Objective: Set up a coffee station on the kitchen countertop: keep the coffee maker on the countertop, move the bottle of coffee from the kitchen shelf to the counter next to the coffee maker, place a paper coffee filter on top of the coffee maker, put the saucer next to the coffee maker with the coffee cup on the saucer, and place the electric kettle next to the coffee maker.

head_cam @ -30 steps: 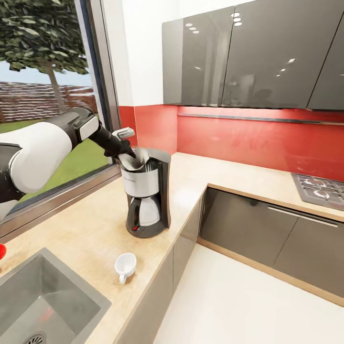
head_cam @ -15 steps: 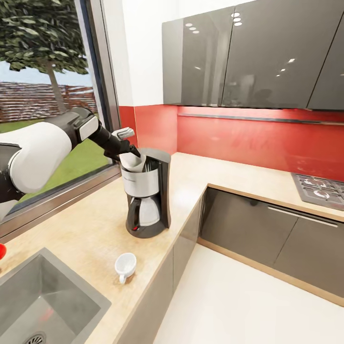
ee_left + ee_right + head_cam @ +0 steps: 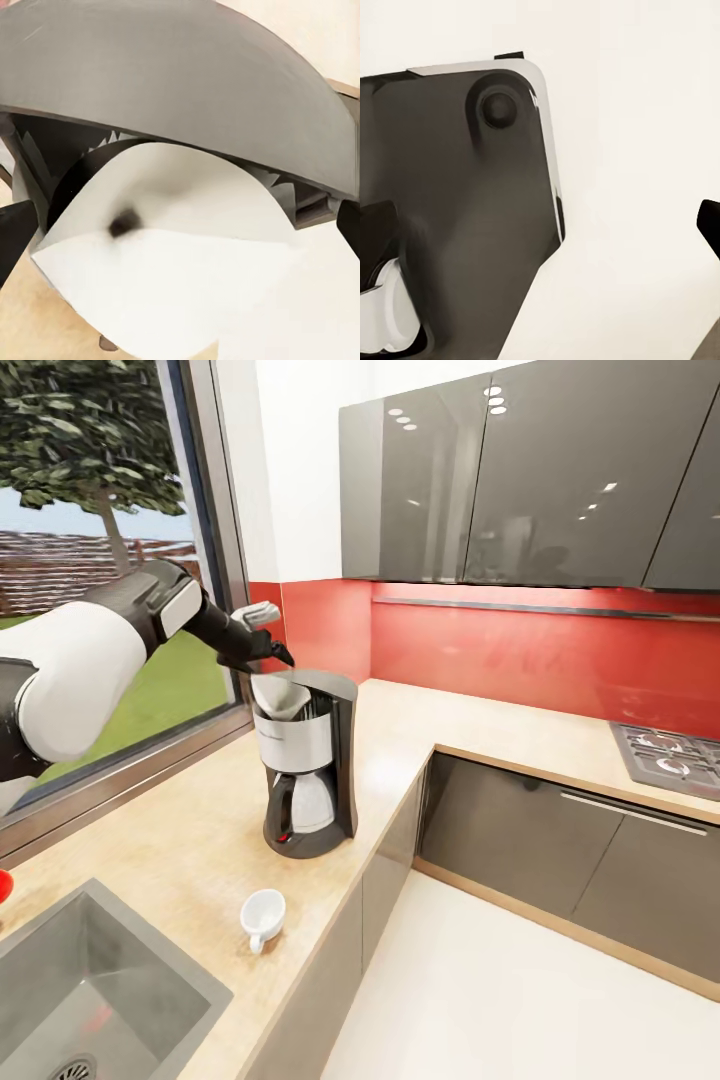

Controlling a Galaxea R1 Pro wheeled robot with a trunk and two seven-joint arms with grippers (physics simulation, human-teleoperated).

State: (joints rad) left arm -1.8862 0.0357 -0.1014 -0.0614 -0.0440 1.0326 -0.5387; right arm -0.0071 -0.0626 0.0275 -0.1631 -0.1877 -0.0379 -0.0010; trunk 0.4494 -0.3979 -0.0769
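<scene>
The coffee maker (image 3: 308, 760) stands on the kitchen countertop (image 3: 190, 840) by the window. A white paper coffee filter (image 3: 279, 695) sits as a cone in its open top, and in the left wrist view the filter (image 3: 172, 247) rests against the maker's grey rim (image 3: 187, 90). My left gripper (image 3: 277, 659) hovers just above the filter, open, with its dark fingertips (image 3: 15, 225) spread wide at either side and not touching the paper. The coffee cup (image 3: 262, 915) stands upright near the counter's front edge. My right gripper (image 3: 540, 225) is open, over the robot's dark body and the white floor.
A steel sink (image 3: 90, 980) is set into the counter at the near left, with a red object (image 3: 3, 885) at its edge. A hob (image 3: 668, 757) sits at the far right. Dark wall cabinets (image 3: 520, 470) hang above the red backsplash.
My left gripper has let go of the filter and risen up and back from the coffee maker. The filter now sits by itself in the maker's top.
</scene>
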